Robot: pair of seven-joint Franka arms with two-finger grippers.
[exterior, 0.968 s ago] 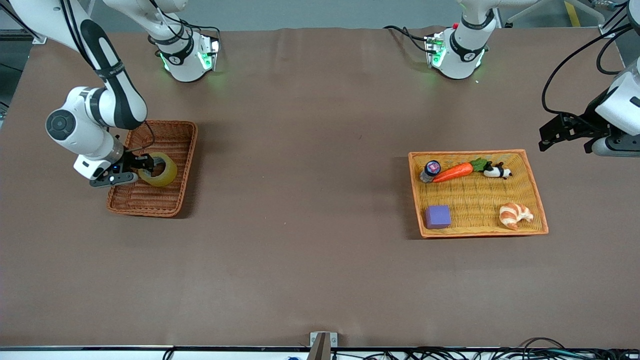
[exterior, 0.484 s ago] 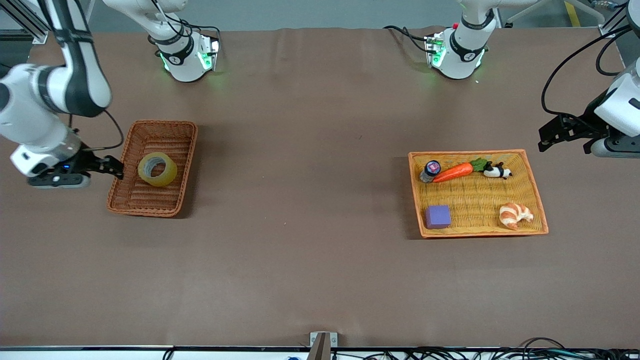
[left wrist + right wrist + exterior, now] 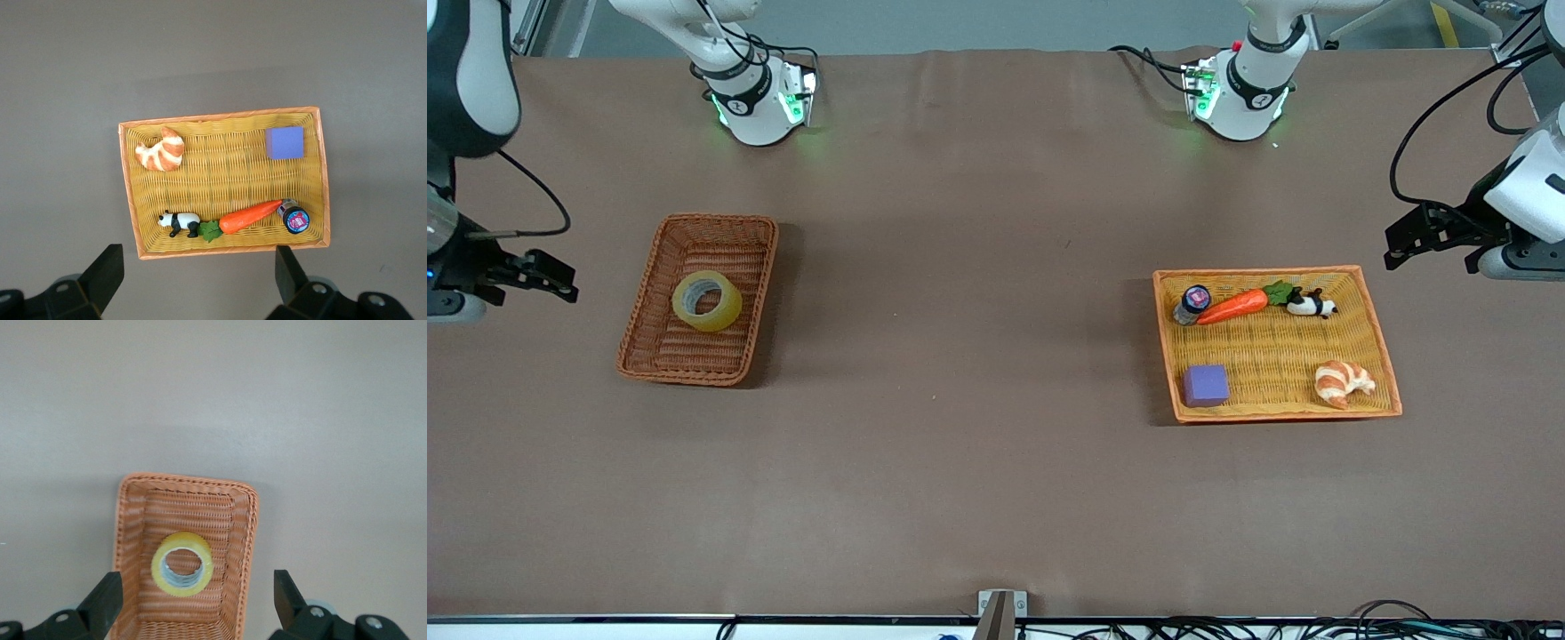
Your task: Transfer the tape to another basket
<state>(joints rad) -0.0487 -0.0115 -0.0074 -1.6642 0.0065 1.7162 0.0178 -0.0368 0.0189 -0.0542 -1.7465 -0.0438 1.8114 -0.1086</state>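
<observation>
The tape (image 3: 707, 300) lies flat in the basket (image 3: 660, 369), near its middle, touched by no pincer. The right pincer (image 3: 551, 277) hangs released and empty over bare table (image 3: 960, 356) beside the basket, toward the right arm's end. Well apart from the basket, toward the left arm's end, sits the yellow tray (image 3: 1378, 338). The left pincer (image 3: 1405, 240) waits beside that tray, fingers spread, seemingly holding nothing.
</observation>
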